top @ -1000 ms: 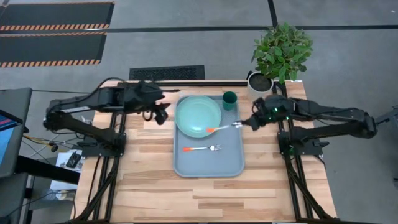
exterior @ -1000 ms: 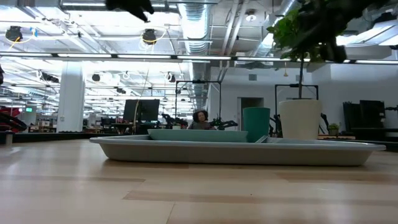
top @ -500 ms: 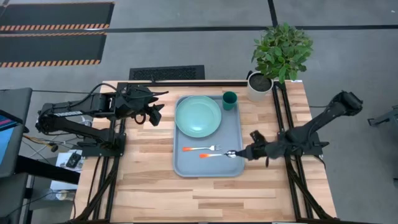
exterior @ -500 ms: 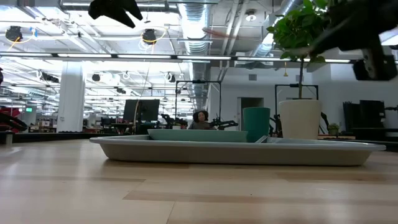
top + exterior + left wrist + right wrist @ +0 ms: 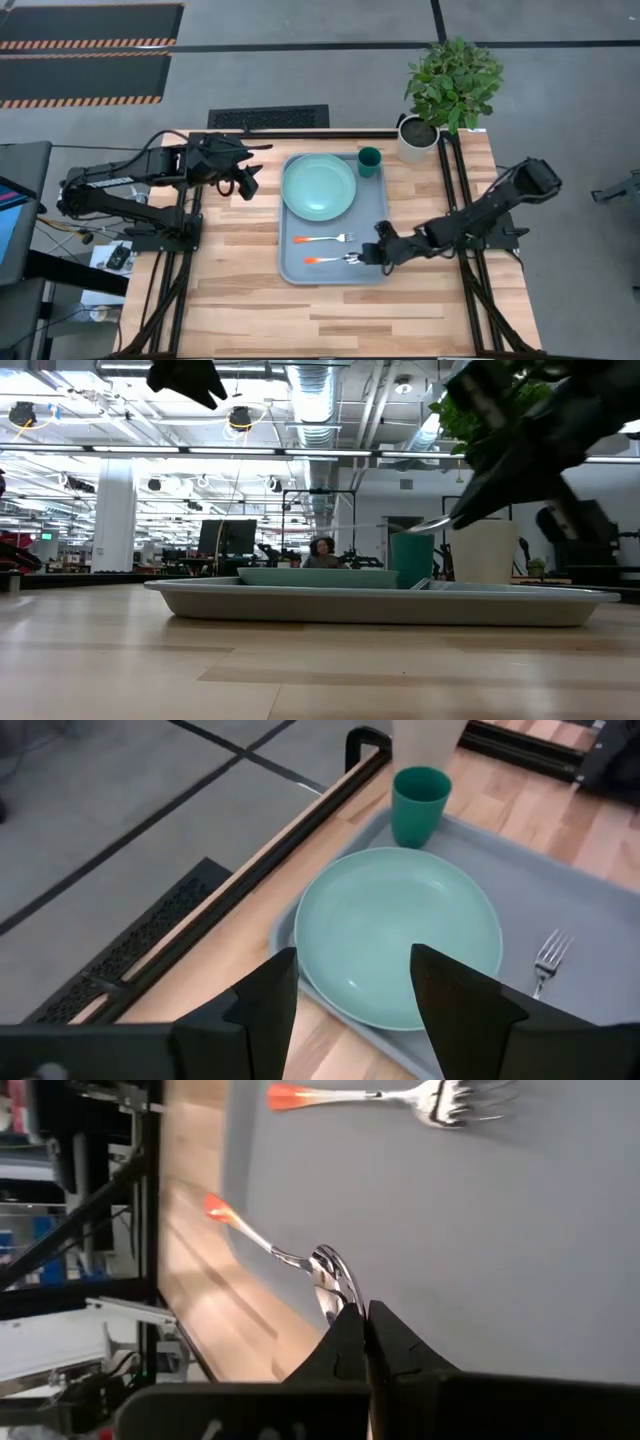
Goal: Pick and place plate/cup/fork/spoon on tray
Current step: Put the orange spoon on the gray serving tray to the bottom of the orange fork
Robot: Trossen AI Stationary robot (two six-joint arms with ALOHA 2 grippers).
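The blue-grey tray [image 5: 378, 225] lies mid-table. On it rest the mint-green plate [image 5: 319, 187], the dark green cup [image 5: 369, 160] upright at its far right corner, and the fork [image 5: 325, 239] flat near the middle. My right gripper [image 5: 372, 257] is over the tray's near right part, shut on the orange-handled spoon [image 5: 335, 260]. My left gripper [image 5: 245, 180] is open and empty above the table, left of the tray; its wrist view looks over the plate [image 5: 400, 935] and the cup [image 5: 420, 805]. My right gripper pinches the spoon's silver bowl [image 5: 335, 1285] between its two fingers. The fingers come from the table's right, slanting a little down. The orange handle [image 5: 225, 1215] sticks out toward the table's left. In the low view the spoon [image 5: 430, 523] is held clear above the tray.
A white pot [image 5: 417, 138] with a leafy green plant stands at the table's far right corner, close to the cup. Bare wood lies in front of the tray and on both sides. Black frame rails run along the table's left and right.
My right gripper has carried the spoon from beside the plate's right edge toward the table's near edge, then a little toward the left, staying shut on it. The spoon is now just nearer than the fork. My left gripper has drawn back slightly toward the table's left.
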